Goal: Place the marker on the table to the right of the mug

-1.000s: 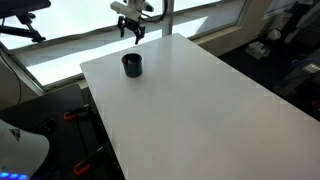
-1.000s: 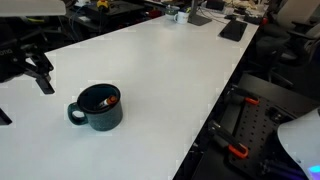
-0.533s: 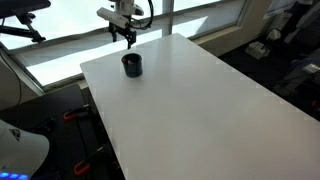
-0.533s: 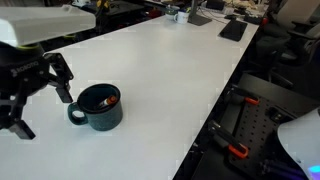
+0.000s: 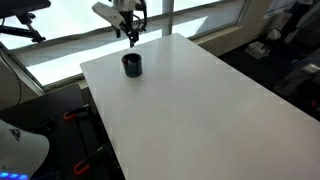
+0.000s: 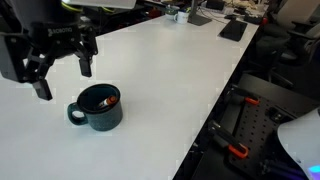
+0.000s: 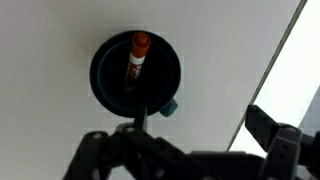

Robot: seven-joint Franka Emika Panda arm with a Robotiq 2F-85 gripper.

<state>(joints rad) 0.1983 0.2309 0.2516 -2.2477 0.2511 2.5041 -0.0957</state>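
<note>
Upper left: gripper [image 6: 63, 75], fingers spread and empty, is hovering above the mug [image 6: 97, 108]. Lower left: marker [image 7: 137, 60] is lying inside the mug, red end up-frame in the wrist view. Rightward: desk [image 6: 170, 80]. Step judged: approaching for pickup. The next move calls for descending, straddling the marker and closing.

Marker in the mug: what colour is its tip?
Red-orange; the marker shows best in the wrist view.
</note>
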